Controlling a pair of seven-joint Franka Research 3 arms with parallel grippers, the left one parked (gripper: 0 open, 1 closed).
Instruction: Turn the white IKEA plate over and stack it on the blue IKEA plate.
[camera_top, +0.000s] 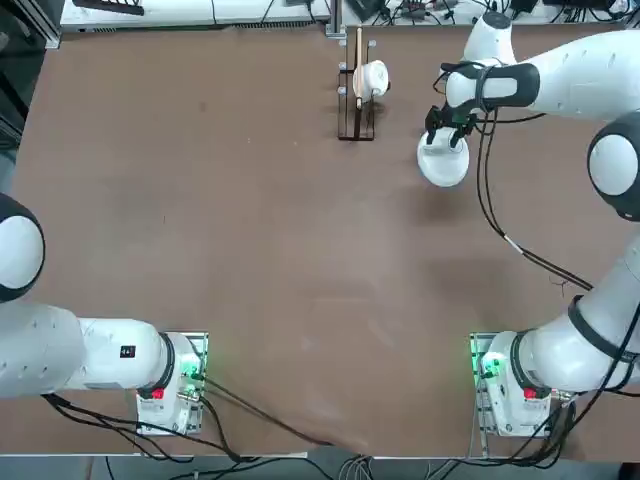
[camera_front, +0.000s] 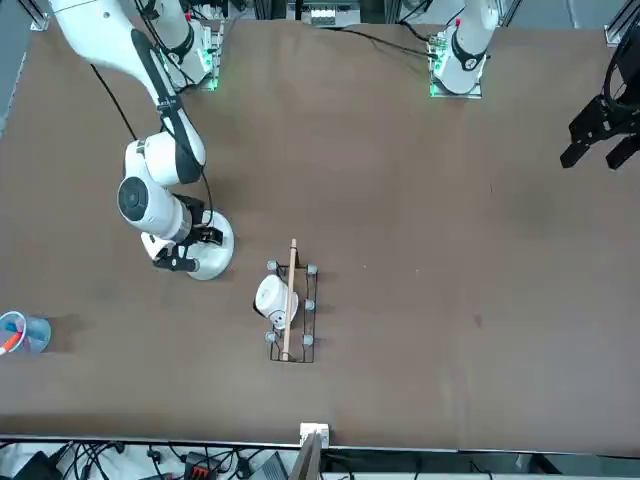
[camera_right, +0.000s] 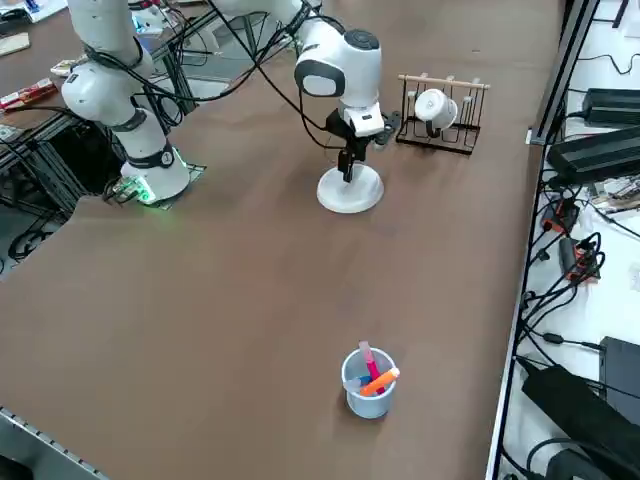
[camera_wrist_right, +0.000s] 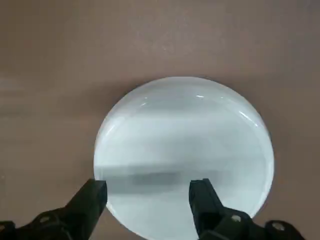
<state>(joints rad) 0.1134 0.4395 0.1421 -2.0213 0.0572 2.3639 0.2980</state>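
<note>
on the table (camera_top: 250, 250) a plate (camera_top: 443, 165) lies flat in the far right part, seen from the robot. the right gripper (camera_top: 448, 128) hangs just above the plate's far edge, its fingers spread, one over the plate and one at its rim. to the robot's left of the plate, near it and slightly farther back, stands a rack (camera_top: 356, 100) with a small cup-shaped thing (camera_top: 373, 78) lying on its side in it. a cup (camera_right: 368, 383) holding pens (camera_right: 376, 376) stands well apart from both, further to the robot's right, near the table's right edge.
</note>
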